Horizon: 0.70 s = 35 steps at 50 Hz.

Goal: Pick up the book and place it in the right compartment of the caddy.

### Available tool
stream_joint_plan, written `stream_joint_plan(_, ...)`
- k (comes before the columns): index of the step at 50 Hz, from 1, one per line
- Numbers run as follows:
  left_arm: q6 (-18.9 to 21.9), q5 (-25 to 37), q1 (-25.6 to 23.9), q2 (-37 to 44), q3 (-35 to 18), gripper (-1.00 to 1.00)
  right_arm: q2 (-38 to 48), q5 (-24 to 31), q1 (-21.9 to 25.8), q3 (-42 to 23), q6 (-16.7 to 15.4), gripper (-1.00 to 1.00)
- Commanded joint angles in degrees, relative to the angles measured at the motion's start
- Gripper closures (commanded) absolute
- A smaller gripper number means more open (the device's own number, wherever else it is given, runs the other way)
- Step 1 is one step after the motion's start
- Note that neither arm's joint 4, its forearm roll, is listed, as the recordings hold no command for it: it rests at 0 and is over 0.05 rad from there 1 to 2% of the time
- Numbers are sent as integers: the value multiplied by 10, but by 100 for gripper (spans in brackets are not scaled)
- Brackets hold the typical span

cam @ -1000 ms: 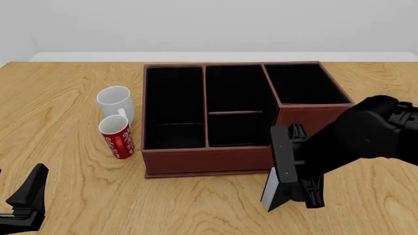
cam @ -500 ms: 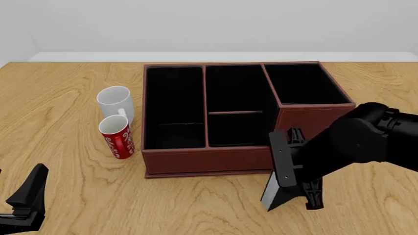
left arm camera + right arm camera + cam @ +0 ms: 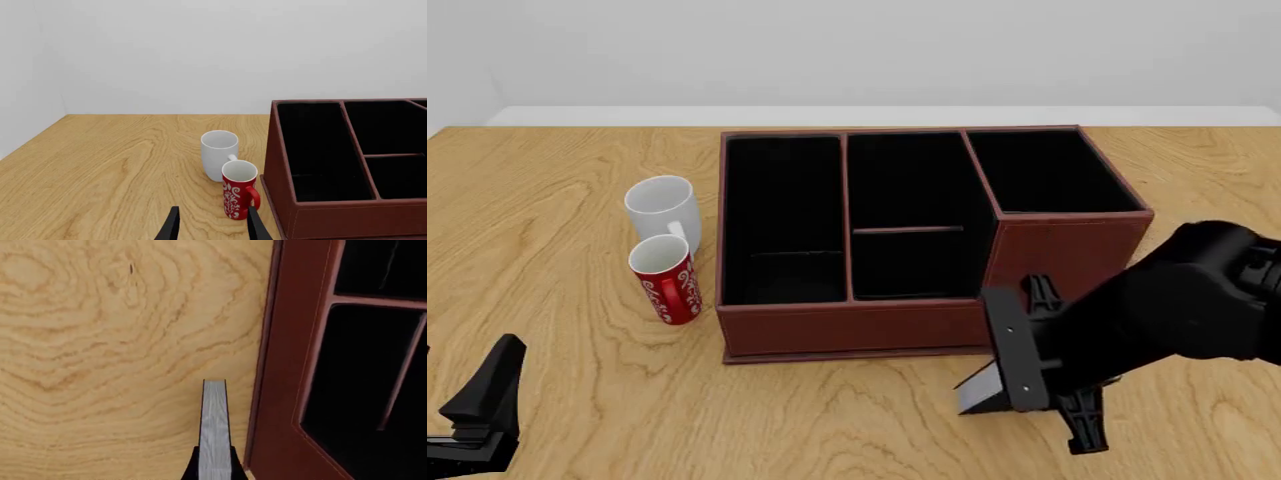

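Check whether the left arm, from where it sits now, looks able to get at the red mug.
Probably yes. The left pincer is open and aimed at the red mug, with only bare table between them. The white mug stands behind it and the caddy beside it, neither blocking.

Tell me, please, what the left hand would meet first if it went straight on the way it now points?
Most likely the red mug: it stands just ahead of the left hand, slightly toward one finger's side. The white mug is behind it. Depth is hard to judge, so the hand might only graze it.
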Motion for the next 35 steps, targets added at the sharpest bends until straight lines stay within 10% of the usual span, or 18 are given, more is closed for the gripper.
stream_joint_plan(1, 0, 0, 0, 0, 0, -100, -37, 39, 12, -3, 20, 100)
stream_joint_plan(18, 0, 0, 0, 0, 0, -100, -111, 129, -4, -30, 23, 100)
stream_joint_plan(35, 0, 0, 0, 0, 0, -100, -148, 170, 31, -117, 133, 100)
